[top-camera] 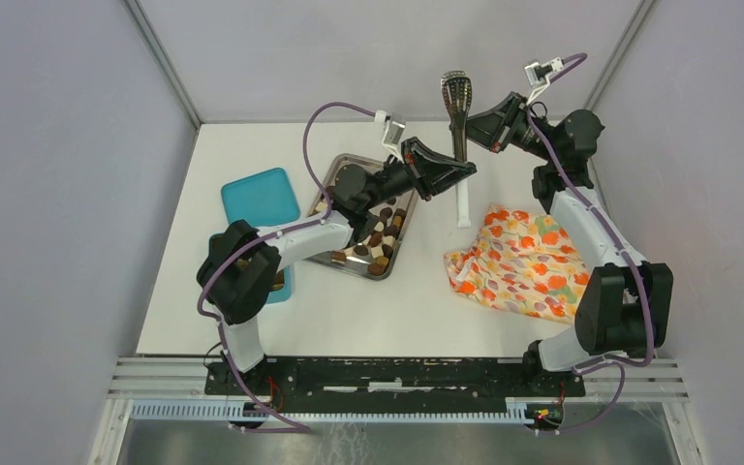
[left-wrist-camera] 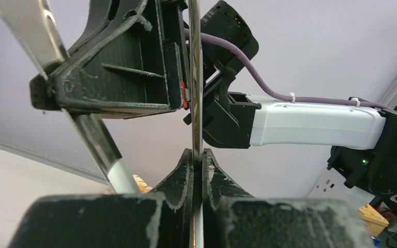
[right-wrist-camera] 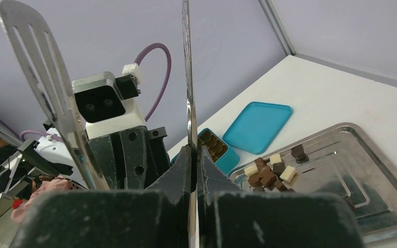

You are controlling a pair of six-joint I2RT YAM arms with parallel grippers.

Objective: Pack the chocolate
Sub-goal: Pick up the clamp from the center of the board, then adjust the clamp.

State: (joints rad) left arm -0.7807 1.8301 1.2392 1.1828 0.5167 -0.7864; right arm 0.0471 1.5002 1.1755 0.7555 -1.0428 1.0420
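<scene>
White table (top-camera: 397, 310): steel tray (right-wrist-camera: 362, 175) holds chocolate pieces (right-wrist-camera: 271, 173).

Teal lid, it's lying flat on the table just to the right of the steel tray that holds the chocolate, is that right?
Not quite. The teal lid lies flat on the table just to the left of the steel tray that holds the chocolate, as the top external view shows.

No readable txt, labels, brand names, nos. or signs in any of the 3 views.
</scene>
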